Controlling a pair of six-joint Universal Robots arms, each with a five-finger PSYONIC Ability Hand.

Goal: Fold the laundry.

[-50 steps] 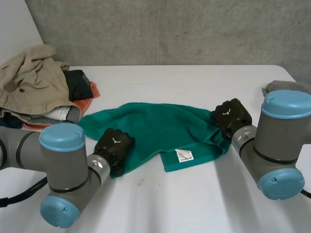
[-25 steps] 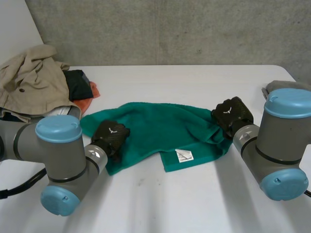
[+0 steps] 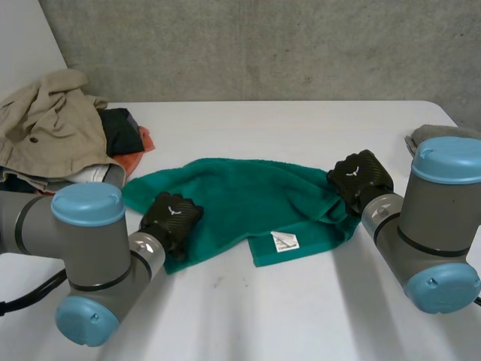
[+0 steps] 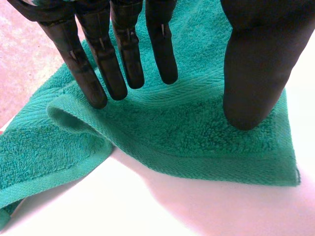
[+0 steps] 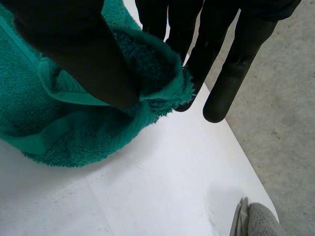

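Observation:
A green towel (image 3: 248, 197) lies crumpled across the middle of the white table (image 3: 285, 308), a white label (image 3: 285, 241) on its near edge. My left hand (image 3: 171, 219) rests on the towel's near left corner. There its fingers (image 4: 123, 59) are straight and spread over a raised fold of the towel (image 4: 187, 142), and the thumb (image 4: 251, 73) presses the cloth apart from them, so the hand is open. My right hand (image 3: 359, 179) is at the towel's right end. Its thumb (image 5: 83, 54) and fingers (image 5: 236, 73) pinch a bunched edge of the towel (image 5: 74, 128).
A pile of clothes (image 3: 60, 135) with a beige garment on top sits at the back left. A folded grey cloth (image 3: 436, 134) lies at the table's right edge, near my right hand (image 5: 261, 219). Bare table stretches in front of the towel.
My left hand and arm have shifted slightly left on the towel's near left corner, dragging that corner a little. The right hand keeps its pinch and has barely moved.

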